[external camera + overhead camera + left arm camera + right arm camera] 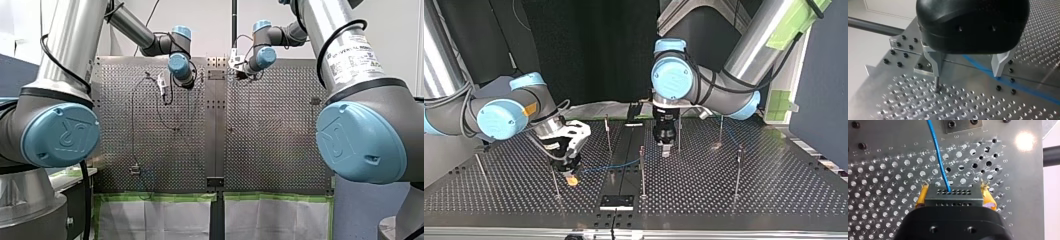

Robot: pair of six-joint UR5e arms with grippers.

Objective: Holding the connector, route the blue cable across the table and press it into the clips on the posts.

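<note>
In the top view, at the left, the right gripper (571, 179) hangs low over the perforated table (499, 200), just beside a thin post (555, 180). The right wrist view shows why it sits there: its yellow pads (923, 195) are pressed in on both sides of a grey connector (951, 195), a firm pinch on the flat flanks that leaves the face with the cable exit free. That way the line can be steered without bending it at the plug. The blue cable (614, 166) leaves the connector and runs rightward, low over the table, toward the middle post (642, 170). It sags a little, so it is probably not drawn taut. Right of the middle, the left gripper (666, 151) points straight down. In the left wrist view its metal fingers (934, 62) stand wide apart with the blue cable running between them. One finger is just beside a slim rod (936, 85), and the cable crosses the table beyond the other. That looks like a pose for guiding or pushing the cable rather than carrying it. Further right stand the outer posts (738, 172), and a stretch of blue shows near them. The clips are too small to make out, so whether any part of the cable is seated cannot be told.
</note>
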